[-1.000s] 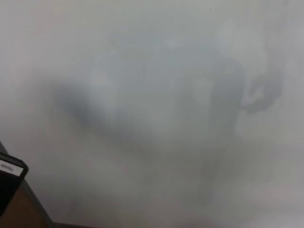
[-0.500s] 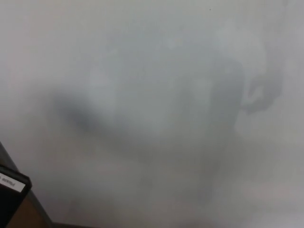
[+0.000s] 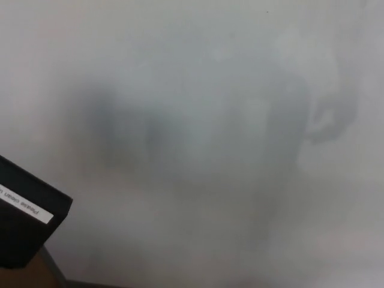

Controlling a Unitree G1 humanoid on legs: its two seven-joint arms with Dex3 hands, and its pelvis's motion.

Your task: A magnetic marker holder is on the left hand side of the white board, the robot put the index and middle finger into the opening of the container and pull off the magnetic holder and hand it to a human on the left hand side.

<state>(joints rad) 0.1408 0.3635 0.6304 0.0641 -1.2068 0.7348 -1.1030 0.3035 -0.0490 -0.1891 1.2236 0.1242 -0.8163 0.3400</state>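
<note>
- Holder (image 3: 27,219): black box at the lower left edge, partly cut off by the frame; white label strip (image 3: 27,207) across its face.
- Long axis looks to run from upper left down to lower right, tilted; opening not visible, so facing unclear.
- Board (image 3: 198,90) fills the rest; blurred grey reflections only.
- Neither hand shows; open or closed, holding or not, cannot tell.
- Progress, as a judgement: unclear whether the holder sits on the board or is off it; handover to a person not shown, none in sight.

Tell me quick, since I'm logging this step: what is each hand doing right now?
Left hand: not in view; only the black marker holder shows at lower left against the whiteboard.
Right hand: not in view.
</note>
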